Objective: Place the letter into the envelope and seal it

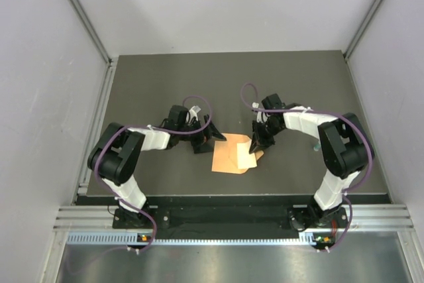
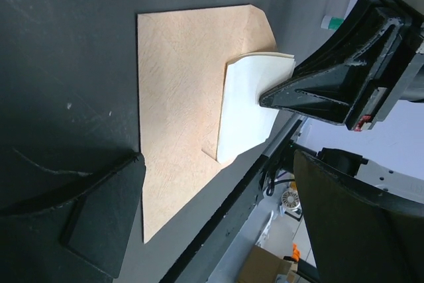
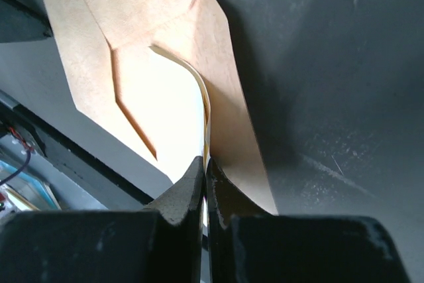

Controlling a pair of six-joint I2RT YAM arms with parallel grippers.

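The orange envelope (image 1: 225,157) lies flat on the dark table, its flap open toward the right arm. The cream letter (image 1: 244,152) rests on its right part, one end seemingly tucked under the pocket's edge. My right gripper (image 1: 255,145) is shut on the letter's near edge, which curves up into its jaws in the right wrist view: letter (image 3: 169,117), envelope (image 3: 126,11), gripper (image 3: 205,167). My left gripper (image 1: 205,141) stands open at the envelope's left edge, holding nothing. In the left wrist view its lower finger (image 2: 93,210) sits beside the envelope (image 2: 175,91) and letter (image 2: 246,107).
The dark table mat (image 1: 159,84) ends in a metal rail at the near edge (image 1: 232,213). Grey walls close in the left, right and back. Both arms reach toward the middle, close to each other over the envelope.
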